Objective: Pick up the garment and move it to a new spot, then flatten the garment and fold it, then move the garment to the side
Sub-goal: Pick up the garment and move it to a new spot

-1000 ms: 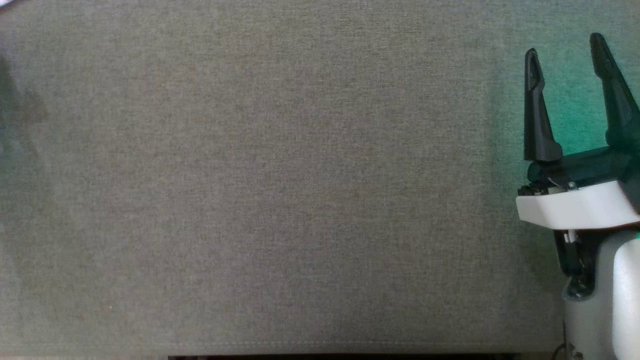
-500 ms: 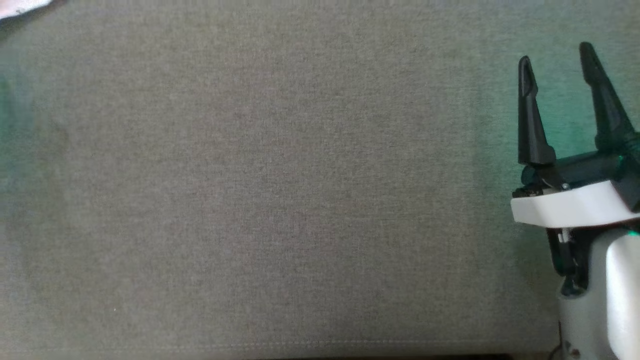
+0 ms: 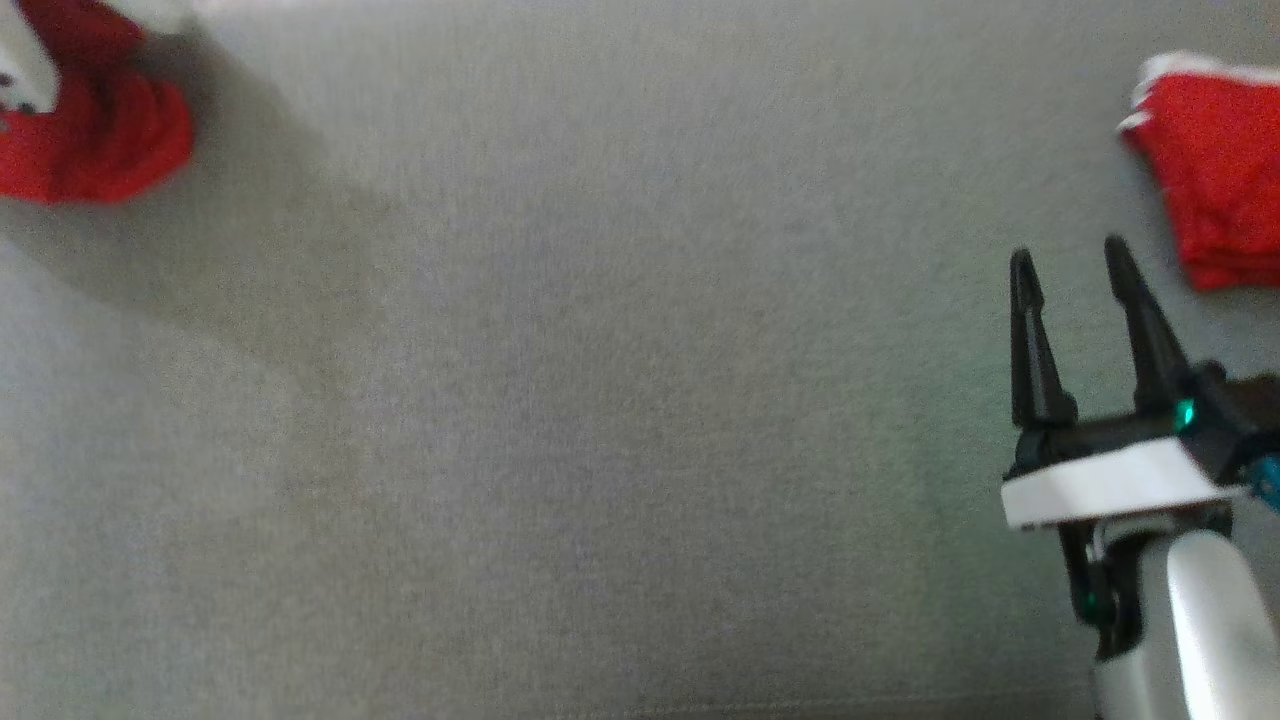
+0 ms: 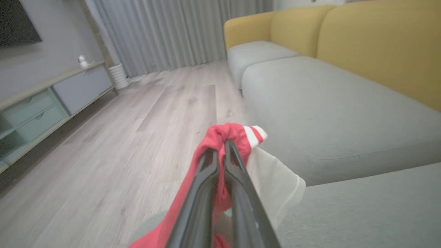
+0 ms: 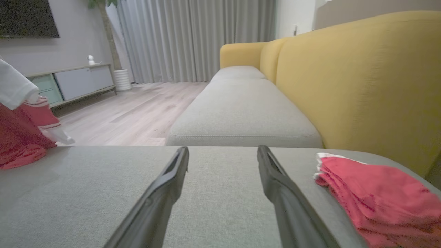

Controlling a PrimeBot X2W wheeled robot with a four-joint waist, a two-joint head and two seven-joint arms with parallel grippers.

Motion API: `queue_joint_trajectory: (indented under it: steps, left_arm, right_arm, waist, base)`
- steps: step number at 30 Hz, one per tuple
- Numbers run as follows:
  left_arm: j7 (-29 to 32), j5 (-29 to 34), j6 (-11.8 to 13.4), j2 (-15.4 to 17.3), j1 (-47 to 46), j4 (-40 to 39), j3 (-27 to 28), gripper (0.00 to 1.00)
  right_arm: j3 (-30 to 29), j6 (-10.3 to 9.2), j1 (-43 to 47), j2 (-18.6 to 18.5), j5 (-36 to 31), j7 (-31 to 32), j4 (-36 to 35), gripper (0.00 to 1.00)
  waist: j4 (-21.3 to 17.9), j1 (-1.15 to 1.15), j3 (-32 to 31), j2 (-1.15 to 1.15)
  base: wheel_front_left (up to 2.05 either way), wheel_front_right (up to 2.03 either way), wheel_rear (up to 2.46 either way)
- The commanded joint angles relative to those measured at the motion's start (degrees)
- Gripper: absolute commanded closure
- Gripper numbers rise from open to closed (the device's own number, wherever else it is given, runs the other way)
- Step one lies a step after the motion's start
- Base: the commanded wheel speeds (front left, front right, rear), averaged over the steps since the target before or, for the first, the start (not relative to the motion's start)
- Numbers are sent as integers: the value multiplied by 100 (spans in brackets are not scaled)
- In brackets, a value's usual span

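A red garment (image 4: 215, 134) with white trim hangs bunched from my left gripper (image 4: 224, 143), which is shut on it above the edge of the grey sofa seat (image 4: 344, 113). In the head view this garment (image 3: 90, 130) shows at the top left corner, and in the right wrist view the garment (image 5: 20, 137) sits at the far left. My right gripper (image 3: 1070, 262) hovers open over the seat at the lower right, nothing between its fingers (image 5: 165, 186).
A second red garment (image 3: 1215, 170), folded, lies on the seat just beyond and right of my right gripper, clear of the yellow backrest (image 5: 344, 86). The wood floor (image 4: 120, 137) and a low cabinet (image 4: 51, 96) lie past the seat's edge.
The head camera has shifted, bringing both red garments into its picture. My left gripper has gone from open to shut. My right gripper stays open.
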Motion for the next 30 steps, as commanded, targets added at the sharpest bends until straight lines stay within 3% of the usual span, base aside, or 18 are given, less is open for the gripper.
queue_joint_trajectory:
  steps: [1, 9, 14, 19, 24, 30]
  left_arm:
    - [23, 30, -26, 229, -315, -265, 95, 100]
    - [540, -288, -31, -265, -465, -1387, -442, 100]
    - [733, -630, -13, -805, -571, -1965, -455, 100]
    - [734, -884, 141, -1085, -411, -2236, -376, 100]
    - [666, -1067, 359, -1109, 19, -2342, -252, 100]
    - [341, -1298, 713, -838, 1235, -2183, 4, 100]
  right_arm:
    - [106, -4, -14, -21, 50, -66, -134, 0]
    - [-85, -4, 429, -21, 220, -244, 173, 0]
    - [-141, -4, 543, -21, 249, -304, 224, 0]
    - [-102, -4, 543, -21, 346, -376, 269, 0]
    - [-93, -4, 508, -21, 359, -400, 283, 0]
    - [26, -4, 249, -21, 404, -439, 296, 0]
  waist:
    - [-278, 2, -775, 0]
    - [-676, 2, -1547, 0]
    - [-836, 2, -1580, 0]
    - [-924, 2, -1425, 0]
    - [-901, 2, -1163, 0]
    - [-882, 2, -567, 0]
  base:
    - [0, 0, 0]
    - [0, 0, 0]
    - [0, 0, 0]
    - [0, 0, 0]
    - [0, 0, 0]
    - [0, 0, 0]
